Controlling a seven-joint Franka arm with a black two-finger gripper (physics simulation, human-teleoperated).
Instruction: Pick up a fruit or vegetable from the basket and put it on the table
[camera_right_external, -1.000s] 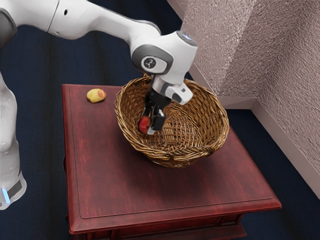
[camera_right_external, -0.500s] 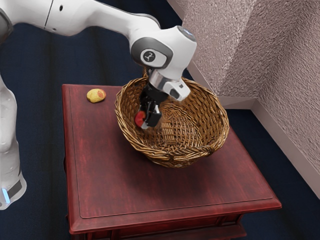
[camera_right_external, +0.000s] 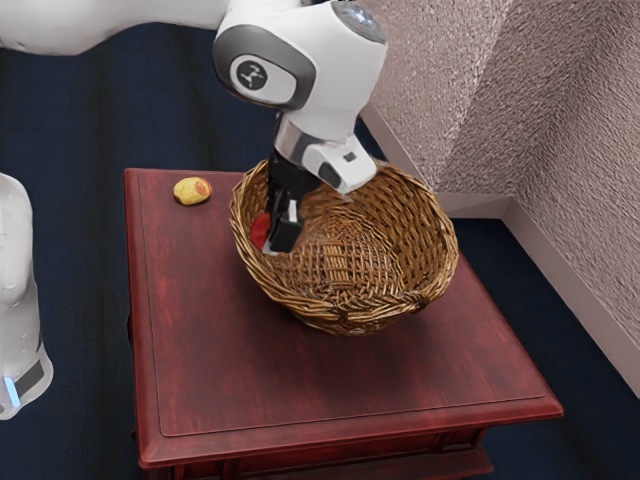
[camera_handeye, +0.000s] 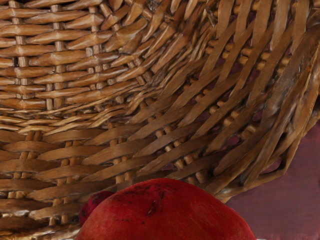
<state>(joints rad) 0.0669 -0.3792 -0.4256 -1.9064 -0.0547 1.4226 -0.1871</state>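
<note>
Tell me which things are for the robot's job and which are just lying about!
For the job:
- gripper, holding the red fruit
- red fruit, to be put on the table
- basket, where the fruit is
- table, where it should go

Just lying about:
- yellow lumpy thing on the table

Exterior view: gripper (camera_right_external: 273, 241) hides part of the fruit (camera_right_external: 260, 231); upper edge crops the arm (camera_right_external: 110, 20), lower edge the table (camera_right_external: 330, 390). Wrist view: basket (camera_handeye: 165, 105) runs past the edges; fruit, cut off below, partly covers a dark-red lump (camera_handeye: 94, 204) we can't identify.
</note>
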